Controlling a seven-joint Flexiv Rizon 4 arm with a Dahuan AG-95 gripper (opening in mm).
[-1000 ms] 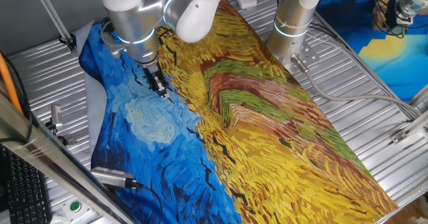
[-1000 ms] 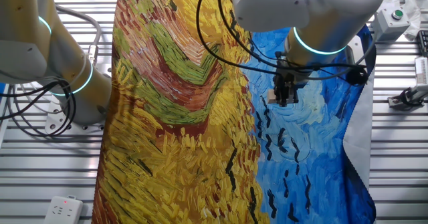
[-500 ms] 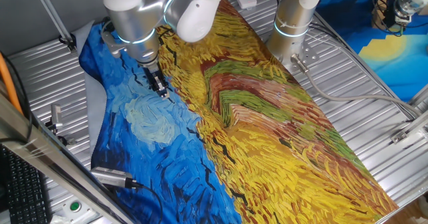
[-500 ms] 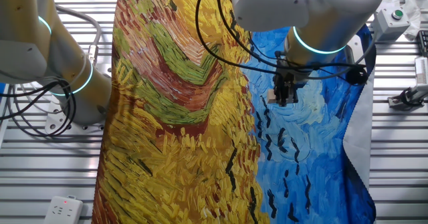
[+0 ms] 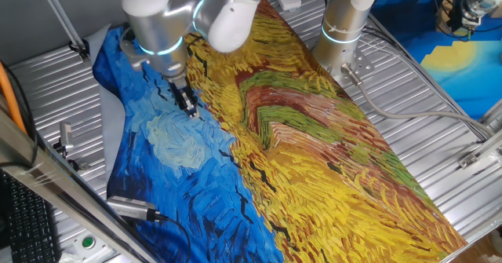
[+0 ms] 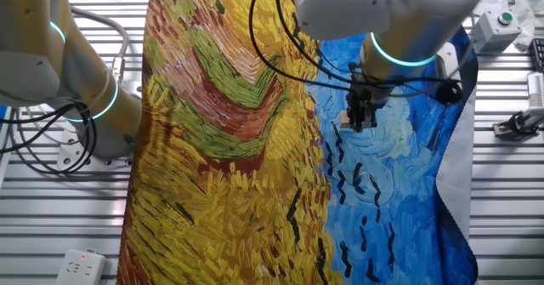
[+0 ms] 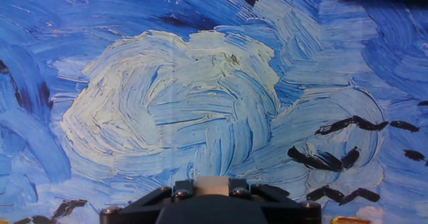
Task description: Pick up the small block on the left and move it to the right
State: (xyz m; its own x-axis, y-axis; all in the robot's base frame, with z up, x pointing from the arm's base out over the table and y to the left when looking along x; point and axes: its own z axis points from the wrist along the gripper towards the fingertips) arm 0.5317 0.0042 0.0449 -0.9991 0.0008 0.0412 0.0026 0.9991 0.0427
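My gripper [image 7: 211,187] is shut on the small pale wooden block [image 7: 211,186], which sits between the two black fingers at the bottom edge of the hand view. In one fixed view the gripper [image 5: 188,106] hangs just above the blue part of the painted cloth [image 5: 172,161], under the silver arm. In the other fixed view the block [image 6: 347,119] shows as a small tan piece at the gripper's tip [image 6: 357,122], a little above the cloth. The hand view looks down on the pale swirl of the cloth [image 7: 174,110].
A second silver arm's base [image 5: 341,27] stands at the far side of the cloth. The metal slatted table [image 5: 439,137] surrounds the cloth. A silver metal piece [image 5: 129,208] lies at the cloth's near left edge. Cables [image 6: 280,30] hang from the arm.
The gripper with the block has barely moved; the arm's wrist has shifted only a touch in both fixed views.
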